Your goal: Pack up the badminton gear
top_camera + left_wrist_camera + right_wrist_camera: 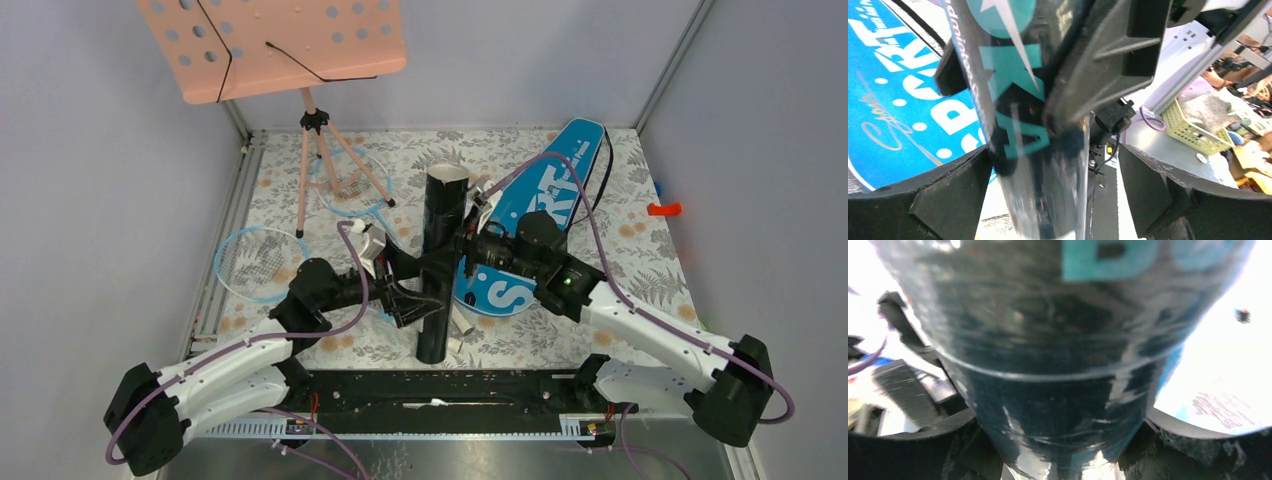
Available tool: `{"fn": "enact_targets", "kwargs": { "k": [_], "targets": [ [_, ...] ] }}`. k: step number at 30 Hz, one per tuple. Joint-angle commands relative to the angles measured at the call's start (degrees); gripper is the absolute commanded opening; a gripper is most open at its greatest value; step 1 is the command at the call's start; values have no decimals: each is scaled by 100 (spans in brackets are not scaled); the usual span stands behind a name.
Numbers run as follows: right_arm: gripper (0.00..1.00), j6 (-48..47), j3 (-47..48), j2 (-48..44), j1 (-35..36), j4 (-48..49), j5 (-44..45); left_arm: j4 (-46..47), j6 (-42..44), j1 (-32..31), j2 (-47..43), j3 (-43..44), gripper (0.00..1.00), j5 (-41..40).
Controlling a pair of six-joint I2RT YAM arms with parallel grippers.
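So the dark tube [440, 260] is held upright in the air pretty much over the middle of the flowery tabletop [640, 230], with a hand on either side of it. The left hand [1053, 195] is low on the tube, with its fingers [948, 190] spread wide and a clear gap on both sides, so it isn't gripping. The right hand [1058, 455] comes in higher up and looks clamped on the tube, with no gap I can make out in its own view. Can't tell what's inside the tube. The blue SPORT bag [530, 220] lies flat just behind and to the right, contents not visible. Two white rods [461, 323] lie below the tube. Both rackets [262, 262] lie off to the left, one under the pink music stand [270, 45].
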Motion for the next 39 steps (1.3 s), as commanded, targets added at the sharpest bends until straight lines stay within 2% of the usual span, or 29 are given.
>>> {"fn": "enact_targets", "kwargs": {
  "k": [1,4,8,12,17,20,23,26,32,38,39],
  "targets": [
    [48,-472,902,-454,-146,-2305,2103,-253,358,-3,-353,375,99,-713],
    [44,-716,1554,-475,-659,-3749,2499,-778,635,-3,-667,364,99,-1265],
    [42,-876,2387,-255,-1984,-5551,2008,-1254,879,-3,-1004,313,99,-2142],
    [42,-1220,2713,114,-3105,-6497,3115,-1780,932,6,-975,391,99,-3210],
    [42,-1435,2916,1200,-4956,-6960,3723,-1992,1028,6,-721,458,99,-3923],
    [41,-1672,3152,2018,-5664,-6959,4170,-2014,1102,10,-679,423,99,-4198],
    [43,-1939,3449,2773,-6084,-6945,4301,-2074,1191,21,-661,416,99,-4382],
    [50,-2076,3781,3524,-6399,-6934,4543,-2073,1241,17,-661,390,99,-4513],
    [50,-2194,4325,4793,-6813,-7047,4461,-2091,1296,27,-633,386,99,-4691],
    [80,-2221,4207,4400,-6829,-6827,3854,-2157,1295,26,-599,427,99,-4829],
    [91,-2194,4183,4230,-6829,-6820,3724,-2153,1296,25,-604,431,99,-4832]
  ]
}}
